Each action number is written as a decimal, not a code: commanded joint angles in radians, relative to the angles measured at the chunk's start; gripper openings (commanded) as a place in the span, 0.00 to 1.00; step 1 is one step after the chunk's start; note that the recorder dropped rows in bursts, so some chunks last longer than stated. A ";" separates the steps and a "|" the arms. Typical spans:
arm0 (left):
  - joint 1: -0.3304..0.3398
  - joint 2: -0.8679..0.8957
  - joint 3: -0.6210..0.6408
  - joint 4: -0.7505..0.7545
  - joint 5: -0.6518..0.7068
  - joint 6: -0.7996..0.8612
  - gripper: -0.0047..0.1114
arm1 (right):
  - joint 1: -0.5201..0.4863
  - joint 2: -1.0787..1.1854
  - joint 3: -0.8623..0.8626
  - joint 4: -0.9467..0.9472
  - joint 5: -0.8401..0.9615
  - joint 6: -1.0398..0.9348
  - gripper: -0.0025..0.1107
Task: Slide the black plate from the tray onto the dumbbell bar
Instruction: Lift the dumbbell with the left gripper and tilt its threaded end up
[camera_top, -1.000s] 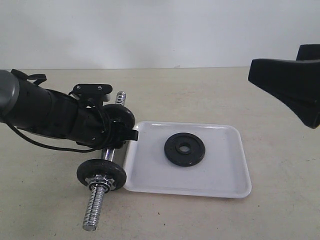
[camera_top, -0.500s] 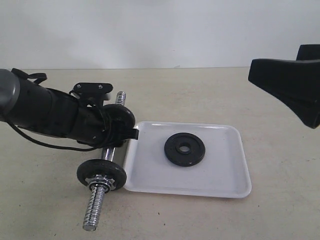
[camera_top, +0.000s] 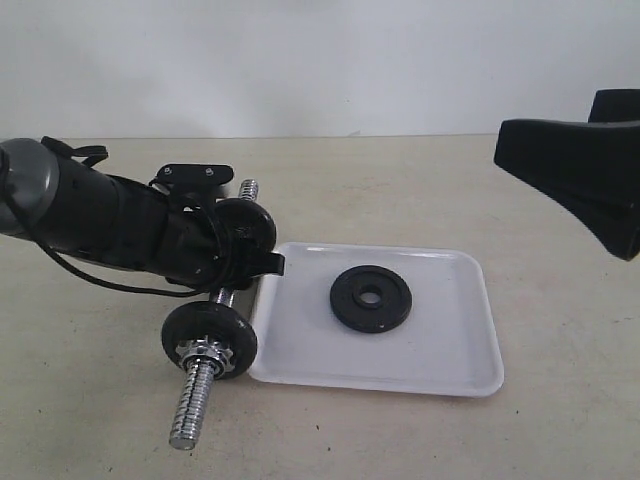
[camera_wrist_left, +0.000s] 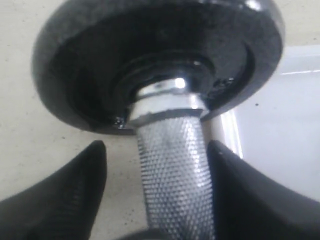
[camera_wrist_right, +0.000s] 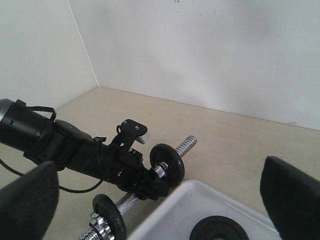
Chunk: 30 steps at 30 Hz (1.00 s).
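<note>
Your left gripper (camera_top: 262, 266) straddles the dumbbell bar (camera_top: 203, 372) at its knurled middle. Your right gripper (camera_wrist_right: 160, 200) hangs released above the surface (camera_top: 560, 340). The black plate (camera_top: 370, 299) lies in the tray (camera_top: 455, 362).

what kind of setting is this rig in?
Likely a lab test bench, not a gym: a bare beige tabletop against blank white walls, holding only a white tray with a black plate and a dumbbell bar.
</note>
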<state>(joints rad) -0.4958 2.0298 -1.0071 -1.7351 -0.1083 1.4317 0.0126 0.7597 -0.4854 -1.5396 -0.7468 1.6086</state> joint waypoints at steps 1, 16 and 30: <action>-0.002 0.045 0.012 0.001 0.013 0.005 0.32 | -0.004 0.000 -0.003 0.002 -0.001 0.004 0.95; -0.002 0.041 0.012 0.008 0.066 0.141 0.08 | -0.004 0.000 -0.003 0.002 -0.001 0.004 0.95; -0.002 -0.081 0.014 0.017 0.075 0.186 0.08 | -0.004 0.000 -0.003 0.000 0.000 0.002 0.95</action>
<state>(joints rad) -0.4965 1.9958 -0.9922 -1.7430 -0.0455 1.5973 0.0126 0.7597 -0.4854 -1.5396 -0.7468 1.6086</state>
